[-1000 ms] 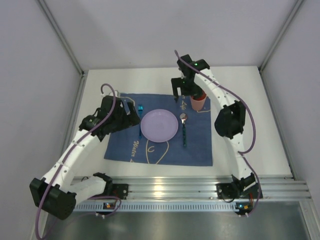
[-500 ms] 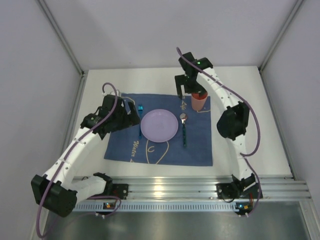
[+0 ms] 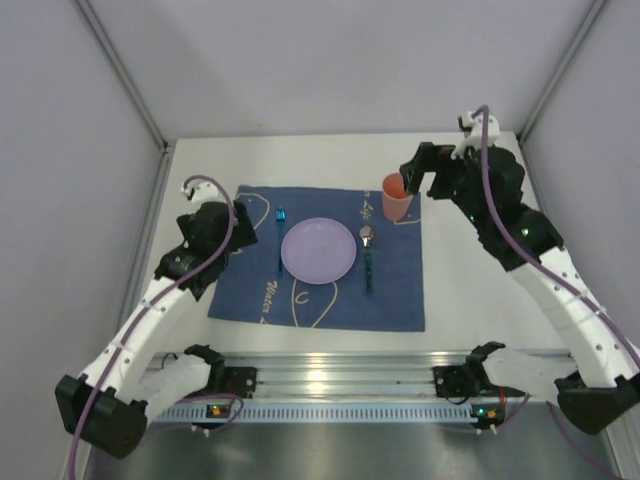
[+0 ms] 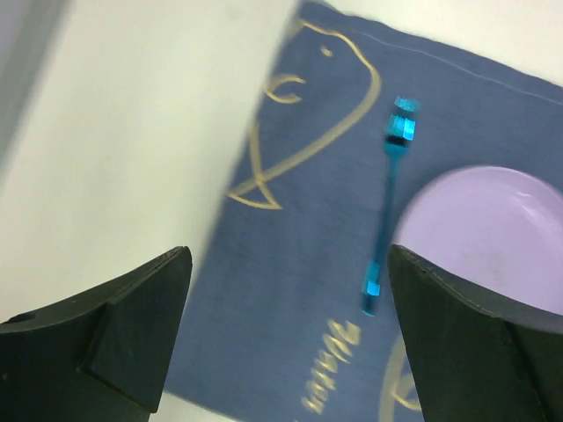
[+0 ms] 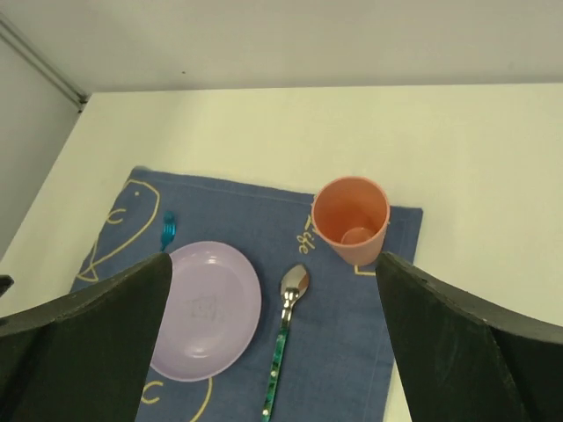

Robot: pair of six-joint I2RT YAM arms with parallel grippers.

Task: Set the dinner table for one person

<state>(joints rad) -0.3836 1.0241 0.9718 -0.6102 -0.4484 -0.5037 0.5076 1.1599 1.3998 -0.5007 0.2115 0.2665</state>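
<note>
The white dinner table (image 3: 500, 290) carries a blue cloth mat (image 3: 395, 295). On the mat lie a purple plate (image 3: 319, 250), a blue fork (image 3: 280, 238) to its left and a spoon with a green handle (image 3: 369, 260) to its right. An orange cup (image 3: 396, 197) stands upright at the mat's far right corner. My left gripper (image 3: 238, 240) is open and empty above the mat's left edge, left of the fork (image 4: 387, 202). My right gripper (image 3: 413, 178) is open and empty, raised just right of the cup (image 5: 351, 218). The right wrist view also shows the plate (image 5: 204, 308) and the spoon (image 5: 283, 343).
A ridged aluminium rail (image 3: 340, 375) runs along the table's near edge between the arm bases. Grey walls enclose the table on the left, far and right sides. Bare white tabletop (image 4: 114, 158) lies left of the mat.
My right gripper has drawn back from the cup to the right and risen. My left gripper has pulled back left, away from the fork. The cup, plate, fork and spoon have not moved.
</note>
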